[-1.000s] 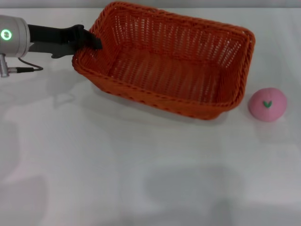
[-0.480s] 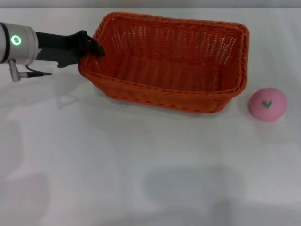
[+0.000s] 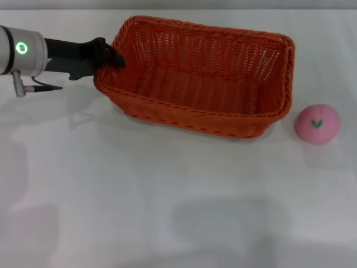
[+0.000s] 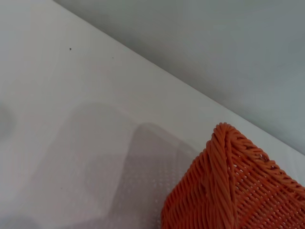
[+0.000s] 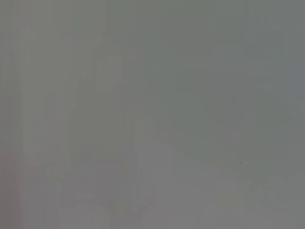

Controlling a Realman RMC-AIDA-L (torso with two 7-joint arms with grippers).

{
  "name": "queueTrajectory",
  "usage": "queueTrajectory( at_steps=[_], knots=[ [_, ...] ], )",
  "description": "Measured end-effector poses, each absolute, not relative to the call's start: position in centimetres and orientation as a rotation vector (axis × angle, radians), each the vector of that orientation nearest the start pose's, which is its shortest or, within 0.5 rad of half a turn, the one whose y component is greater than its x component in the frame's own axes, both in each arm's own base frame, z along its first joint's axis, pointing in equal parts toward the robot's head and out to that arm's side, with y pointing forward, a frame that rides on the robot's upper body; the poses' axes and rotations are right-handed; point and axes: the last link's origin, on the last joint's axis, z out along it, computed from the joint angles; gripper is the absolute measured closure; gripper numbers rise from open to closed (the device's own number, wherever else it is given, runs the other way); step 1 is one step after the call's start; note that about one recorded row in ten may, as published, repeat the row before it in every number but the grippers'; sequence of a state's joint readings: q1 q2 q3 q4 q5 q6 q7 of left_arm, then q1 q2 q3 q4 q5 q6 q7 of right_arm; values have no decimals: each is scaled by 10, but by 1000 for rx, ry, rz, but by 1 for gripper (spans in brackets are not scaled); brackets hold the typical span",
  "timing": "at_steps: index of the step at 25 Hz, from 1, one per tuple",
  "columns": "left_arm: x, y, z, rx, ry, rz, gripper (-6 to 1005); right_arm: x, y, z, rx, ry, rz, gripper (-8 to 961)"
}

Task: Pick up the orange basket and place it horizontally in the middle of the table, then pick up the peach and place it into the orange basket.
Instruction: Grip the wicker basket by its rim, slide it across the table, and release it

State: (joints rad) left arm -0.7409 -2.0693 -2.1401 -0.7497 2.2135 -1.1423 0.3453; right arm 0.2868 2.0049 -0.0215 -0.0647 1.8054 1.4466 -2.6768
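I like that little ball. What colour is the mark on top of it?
Green, on the pink peach. The head view shows it best.

Left arm reaching in from left, left gripper (image 3: pixel 111 57) clamped, right arm unseen

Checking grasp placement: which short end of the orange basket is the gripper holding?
The left gripper is shut on the orange basket at its left end's rim, the end opposite the peach.

Beyond the far edge of the tabletop (image 3: pixel 167 212) a plain grey backdrop (image 3: pixel 178 4) runs as a thin band. My left wrist camera shows more of it. My right wrist camera shows only featureless grey, which I cannot identify.
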Motion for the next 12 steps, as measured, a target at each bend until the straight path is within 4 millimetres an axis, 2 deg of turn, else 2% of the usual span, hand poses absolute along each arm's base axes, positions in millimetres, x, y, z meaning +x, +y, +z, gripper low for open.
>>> queueTrajectory(
  at_steps=[12],
  knots=[
    [-216, 411, -25, -2082, -1918, -380, 685, 397, 263, 79, -1358, 550, 787, 240]
  ],
)
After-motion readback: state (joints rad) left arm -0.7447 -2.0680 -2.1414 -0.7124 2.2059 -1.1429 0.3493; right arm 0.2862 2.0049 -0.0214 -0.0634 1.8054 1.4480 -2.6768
